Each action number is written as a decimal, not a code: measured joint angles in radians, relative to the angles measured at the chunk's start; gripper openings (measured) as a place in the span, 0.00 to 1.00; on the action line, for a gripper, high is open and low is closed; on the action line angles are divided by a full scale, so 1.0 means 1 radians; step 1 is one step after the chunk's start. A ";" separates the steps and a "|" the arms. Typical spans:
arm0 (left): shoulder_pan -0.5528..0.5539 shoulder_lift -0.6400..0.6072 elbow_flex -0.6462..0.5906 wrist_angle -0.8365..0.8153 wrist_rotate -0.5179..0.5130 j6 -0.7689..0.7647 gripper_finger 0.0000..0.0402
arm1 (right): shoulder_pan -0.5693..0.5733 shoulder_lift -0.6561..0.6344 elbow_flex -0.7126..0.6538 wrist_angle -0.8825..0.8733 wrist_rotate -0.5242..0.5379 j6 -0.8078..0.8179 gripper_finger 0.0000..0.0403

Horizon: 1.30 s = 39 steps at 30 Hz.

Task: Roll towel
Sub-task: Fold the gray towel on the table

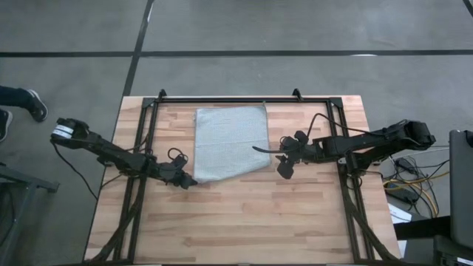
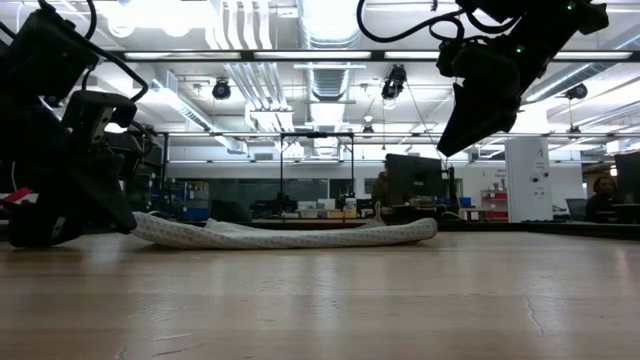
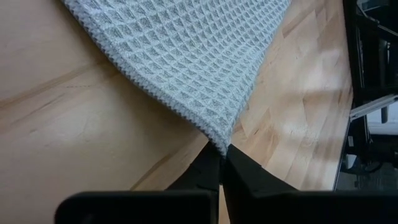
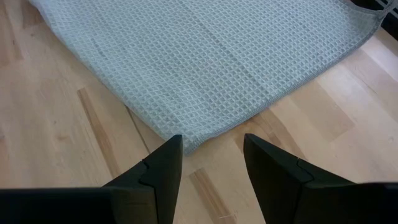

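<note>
Towel (image 1: 230, 142) lies spread on the far half of the wooden surface (image 1: 244, 222), roughly centred between our two arms, with its far edge near the black frame rail (image 1: 236, 98) at the back. From overhead we see it as a flat, slightly skewed square, but only the low view shows that it is not fully flat: there the cloth (image 2: 290, 235) forms a long low band with its left end lifted off the wood beside our left gripper (image 2: 60, 215). The left wrist view gives what neither of those can, the near left corner (image 3: 222, 144) pinched between our left jaws, which are closed on it. Overhead, the left gripper (image 1: 185, 180) sits right at that corner. Our right gripper (image 1: 284, 165) hangs above the surface just beside the near right corner; in the low view it is clearly raised (image 2: 470, 110). Its wrist view shows the jaws standing apart and empty, the corner (image 4: 186, 144) lying just ahead of them. At the overhead picture's left edge a person's shoes (image 1: 22, 107) stand on the floor, and cables (image 1: 410, 181) trail off to the right.
</note>
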 joint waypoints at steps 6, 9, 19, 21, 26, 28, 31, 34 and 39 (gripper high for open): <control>0.000 0.000 0.000 0.000 -0.002 0.000 0.03 | 0.000 0.000 0.000 0.000 0.000 0.000 0.42; 0.000 0.000 0.000 0.000 -0.003 0.000 0.03 | 0.000 0.000 0.000 0.000 0.000 0.008 0.42; 0.000 0.000 0.000 -0.001 -0.003 0.000 0.03 | 0.000 0.000 0.000 0.007 0.000 0.019 0.42; 0.000 0.000 0.000 -0.001 -0.003 0.001 0.03 | 0.000 0.000 0.000 0.014 0.000 0.019 0.42; 0.000 0.000 0.000 -0.001 -0.003 0.001 0.01 | 0.000 0.000 -0.002 0.070 -0.006 0.033 0.42; 0.000 0.000 0.000 -0.001 -0.003 0.001 0.02 | 0.000 0.000 -0.003 0.104 -0.014 0.089 0.42; 0.000 0.000 0.000 -0.001 -0.003 0.001 0.03 | 0.000 0.000 -0.003 0.129 -0.025 0.148 0.42; 0.000 0.000 0.000 -0.001 -0.003 0.002 0.02 | 0.000 0.000 -0.004 0.131 -0.043 0.178 0.42; 0.000 0.000 0.000 -0.001 -0.002 0.003 0.02 | 0.000 0.000 -0.010 0.157 -0.082 0.186 0.42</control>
